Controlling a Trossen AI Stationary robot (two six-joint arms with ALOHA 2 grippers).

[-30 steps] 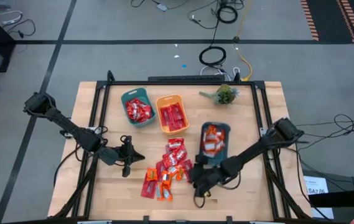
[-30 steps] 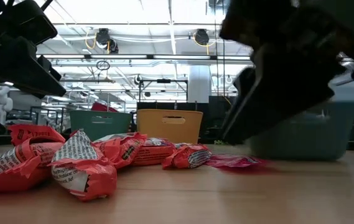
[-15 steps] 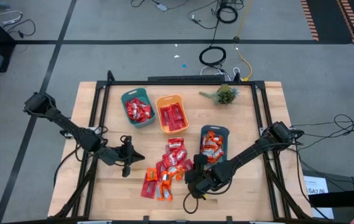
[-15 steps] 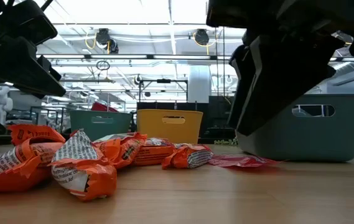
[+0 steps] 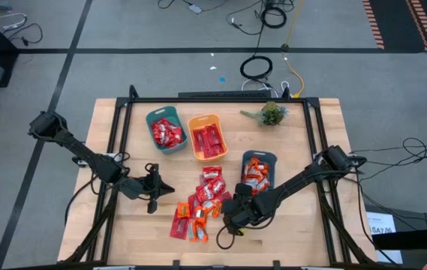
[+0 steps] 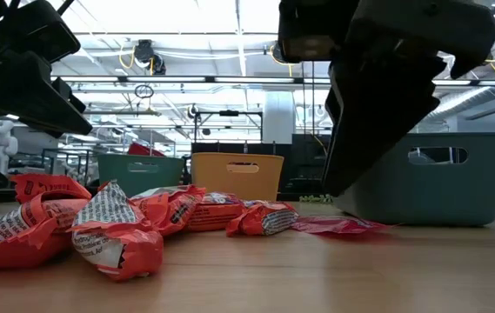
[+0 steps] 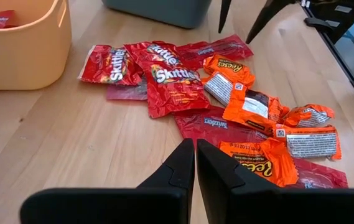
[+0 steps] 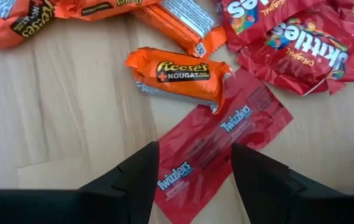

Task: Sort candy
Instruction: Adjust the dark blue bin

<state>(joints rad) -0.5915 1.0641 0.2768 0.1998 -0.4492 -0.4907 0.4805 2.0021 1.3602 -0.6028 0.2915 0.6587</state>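
Right gripper (image 8: 193, 163) hangs with its fingers spread, nothing in them, right over a flat red Twizzlers packet (image 8: 217, 146) at the edge of the loose wrapped-candy pile (image 5: 202, 202) mid-table. Left gripper (image 7: 195, 163) sits clenched empty beside the pile.

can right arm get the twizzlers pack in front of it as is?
Probably yes. The right pincer is open and hangs right over the red Twizzlers pack, which lies flat with the end of an orange Reese's bar over its far edge.
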